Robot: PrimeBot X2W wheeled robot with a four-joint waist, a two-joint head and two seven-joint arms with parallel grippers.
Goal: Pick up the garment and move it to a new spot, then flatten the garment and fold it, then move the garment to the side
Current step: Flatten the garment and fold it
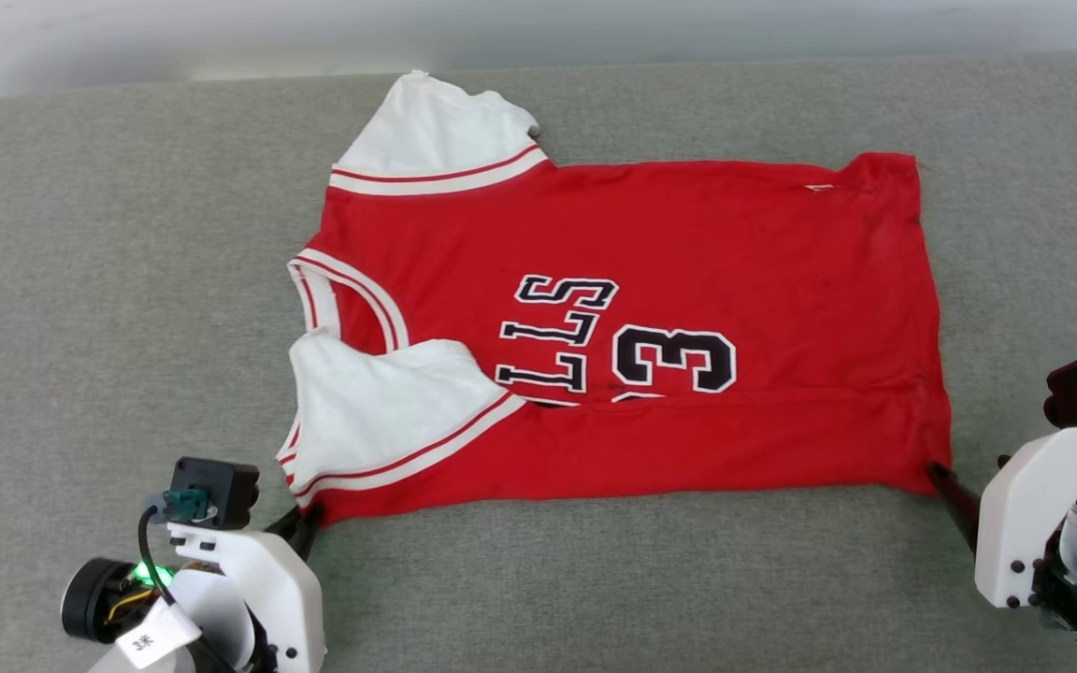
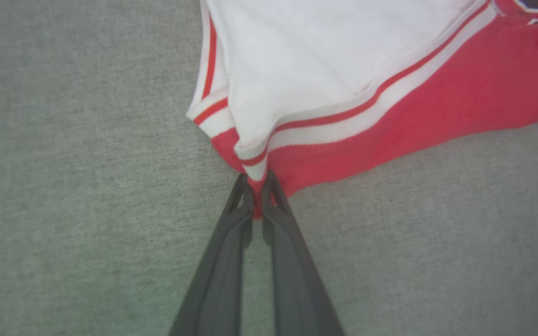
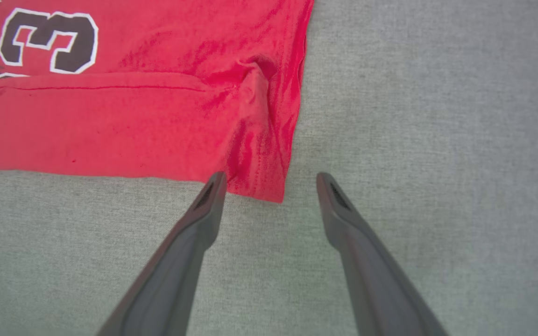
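Shirt (image 1: 688, 252) lies spread on the grey surface (image 1: 99, 280), collar to the robot's left and hem to its right. The near edge is folded up over the bottom of the lettering, and the near white sleeve lies across the front. Left gripper (image 2: 257, 186) is pinched tight on the near left corner, with red and white cloth caught between its tips. Right gripper (image 3: 271, 179) stands wide apart at the near hem corner. The corner sits between its fingers, one tip at the shirt's edge, nothing gripped.
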